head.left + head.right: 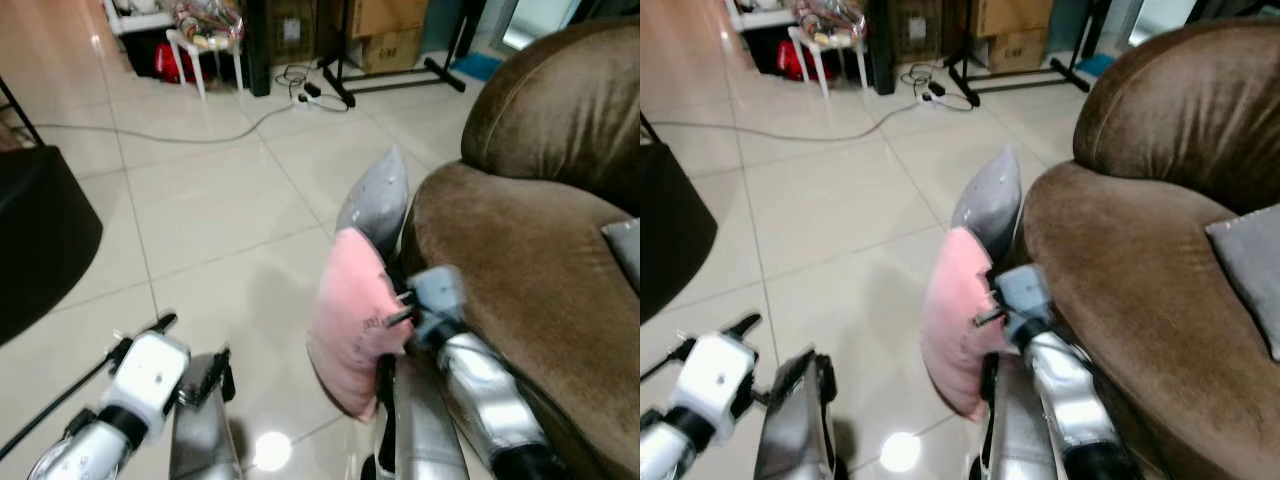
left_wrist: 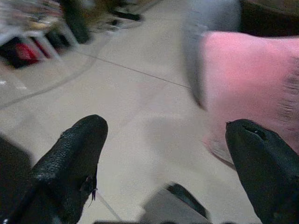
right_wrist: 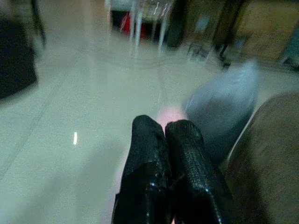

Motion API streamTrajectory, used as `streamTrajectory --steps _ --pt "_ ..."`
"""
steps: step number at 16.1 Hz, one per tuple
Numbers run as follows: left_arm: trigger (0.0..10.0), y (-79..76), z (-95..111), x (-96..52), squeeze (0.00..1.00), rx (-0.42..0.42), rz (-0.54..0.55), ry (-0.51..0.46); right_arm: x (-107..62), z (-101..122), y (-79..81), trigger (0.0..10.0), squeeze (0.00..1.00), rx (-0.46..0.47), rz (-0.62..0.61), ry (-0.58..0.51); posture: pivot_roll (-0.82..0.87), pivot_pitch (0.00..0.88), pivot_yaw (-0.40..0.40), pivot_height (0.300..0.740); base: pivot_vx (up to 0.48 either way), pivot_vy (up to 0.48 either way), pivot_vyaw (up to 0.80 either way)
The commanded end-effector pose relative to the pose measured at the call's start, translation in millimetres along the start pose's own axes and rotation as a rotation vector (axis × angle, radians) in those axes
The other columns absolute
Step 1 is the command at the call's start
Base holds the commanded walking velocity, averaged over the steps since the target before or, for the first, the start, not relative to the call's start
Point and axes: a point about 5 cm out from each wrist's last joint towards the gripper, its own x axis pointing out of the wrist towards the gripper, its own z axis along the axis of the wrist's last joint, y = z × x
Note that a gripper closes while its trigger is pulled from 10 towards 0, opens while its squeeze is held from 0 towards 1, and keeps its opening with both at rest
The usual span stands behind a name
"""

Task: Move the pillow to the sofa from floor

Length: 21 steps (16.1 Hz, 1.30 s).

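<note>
A pink pillow [image 1: 350,320] stands on end beside the front of the brown sofa [image 1: 540,270], its lower end close to the tiled floor. My right gripper [image 1: 400,308] is shut on the pillow's sofa-side edge; in the right wrist view the two fingers [image 3: 149,140] press together with pink showing at their tips. A grey pillow [image 1: 375,200] leans against the sofa just behind the pink one. My left gripper [image 1: 190,350] hangs open low on the left, well short of the pink pillow [image 2: 247,79], with nothing between its fingers [image 2: 74,154].
A grey cushion [image 1: 1250,260] lies on the sofa seat. A black rounded object [image 1: 40,230] sits at the left. A cable [image 1: 180,135] crosses the floor towards a black stand [image 1: 390,80], cardboard boxes [image 1: 390,45] and a white stool [image 1: 205,45] at the back.
</note>
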Motion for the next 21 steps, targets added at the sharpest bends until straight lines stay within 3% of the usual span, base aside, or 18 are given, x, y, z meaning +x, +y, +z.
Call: streamTrajectory --steps 1,4,6,7,8,9,10,15,21 --pt "10.0 6.4 4.9 4.2 0.0 -0.004 0.074 -0.019 -2.8 26.5 -14.8 0.0 0.0 0.049 -0.056 -0.095 0.0 0.0 -0.032 0.478 0.0 0.0 0.0" --pt "10.0 9.8 21.4 15.2 0.0 -0.047 0.135 -0.091 -15.2 68.0 -34.3 0.0 0.0 0.104 -0.125 -0.223 -0.03 0.0 -0.024 0.478 0.0 0.0 0.0" --pt "10.0 7.7 23.2 24.8 0.0 -0.051 0.135 -0.101 -20.4 64.7 -36.1 0.4 0.0 0.082 -0.14 -0.167 -0.04 0.0 -0.022 0.478 0.0 0.0 0.0" --pt "10.0 8.3 25.1 30.9 0.0 -0.049 0.136 -0.107 -18.4 50.8 -34.4 10.0 0.0 0.054 -0.162 -0.063 -0.04 0.0 -0.02 0.478 0.0 0.0 0.0" --pt "10.0 8.4 25.6 34.5 0.0 -0.039 0.125 -0.105 -16.9 33.9 -34.1 10.0 0.0 0.057 -0.211 0.055 -0.05 0.0 -0.017 0.478 0.0 0.0 0.0" --pt "10.0 6.6 23.3 35.7 0.0 -0.016 0.093 -0.09 -16.8 21.8 -34.5 10.0 0.3 0.073 -0.256 0.129 -0.05 0.0 -0.01 0.478 0.0 0.0 0.0" --pt "10.0 4.8 21.1 35.5 0.0 -0.004 0.066 -0.078 -16.6 16.9 -34.1 10.0 1.0 0.084 -0.28 0.161 -0.06 0.0 -0.003 0.478 0.0 0.0 0.0" --pt "10.0 -7.5 12.4 33.5 0.0 0.052 -0.115 -0.043 6.6 -14.8 -16.9 10.0 1.0 0.123 -0.236 0.304 -0.05 0.0 -0.008 0.478 0.0 0.0 0.0" --pt "10.0 -12.5 11.8 8.4 0.0 0.065 -0.198 -0.01 41.1 -29.1 -26.4 10.0 1.0 0.115 -0.267 0.397 0.01 0.0 -0.045 0.478 0.0 0.0 0.0"
